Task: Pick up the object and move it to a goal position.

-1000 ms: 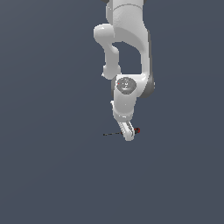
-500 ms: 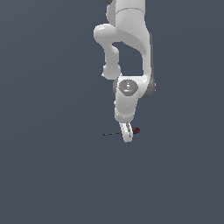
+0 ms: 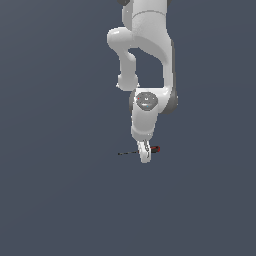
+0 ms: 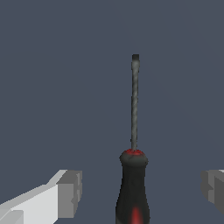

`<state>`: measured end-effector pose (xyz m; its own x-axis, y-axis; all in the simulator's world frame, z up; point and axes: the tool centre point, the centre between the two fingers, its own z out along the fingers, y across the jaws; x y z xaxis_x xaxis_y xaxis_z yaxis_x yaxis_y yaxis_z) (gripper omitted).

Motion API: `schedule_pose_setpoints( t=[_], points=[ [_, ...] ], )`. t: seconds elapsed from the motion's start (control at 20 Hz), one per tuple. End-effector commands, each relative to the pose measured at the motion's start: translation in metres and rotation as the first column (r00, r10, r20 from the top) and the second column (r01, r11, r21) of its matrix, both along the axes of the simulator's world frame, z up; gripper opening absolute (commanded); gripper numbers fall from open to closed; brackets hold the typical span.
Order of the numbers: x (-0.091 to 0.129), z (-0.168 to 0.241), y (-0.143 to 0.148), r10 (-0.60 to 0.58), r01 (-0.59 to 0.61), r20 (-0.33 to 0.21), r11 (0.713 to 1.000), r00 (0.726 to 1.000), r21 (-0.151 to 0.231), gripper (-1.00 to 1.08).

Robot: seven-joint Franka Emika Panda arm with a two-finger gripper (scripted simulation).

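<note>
Lowered since earlier: hand (image 3: 144, 156) wide open, astride one screwdriver (image 4: 133, 175), two fingers (image 4: 65, 194) clear, gripping nothing.

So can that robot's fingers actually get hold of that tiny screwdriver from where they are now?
Probably yes. In the wrist view the open fingers stand on either side of the screwdriver handle, with clear gaps and nothing between them.

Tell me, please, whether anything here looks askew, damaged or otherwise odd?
Nothing stands out. The screwdriver lies flat and intact, its handle between the fingers of the open gripper.
</note>
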<state>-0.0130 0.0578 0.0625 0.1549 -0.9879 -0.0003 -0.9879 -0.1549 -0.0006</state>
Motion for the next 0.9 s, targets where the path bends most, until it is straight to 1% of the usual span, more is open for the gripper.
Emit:
schedule_pose_setpoints(
  t=[0.0,0.4,0.65,0.7,0.85],
  points=[
    [0.000,-0.006,0.000,-0.001,0.001,-0.001,1.000,1.000,0.000,1.00],
    [-0.001,-0.041,0.000,-0.004,0.004,-0.001,1.000,1.000,0.000,1.00],
    [0.000,-0.048,0.000,-0.004,0.004,-0.001,1.000,1.000,0.000,1.00],
    [0.000,-0.048,0.000,-0.004,0.004,-0.001,1.000,1.000,0.000,-1.00],
    [0.000,-0.048,0.000,-0.004,0.004,-0.001,1.000,1.000,0.000,-1.00]
  ],
)
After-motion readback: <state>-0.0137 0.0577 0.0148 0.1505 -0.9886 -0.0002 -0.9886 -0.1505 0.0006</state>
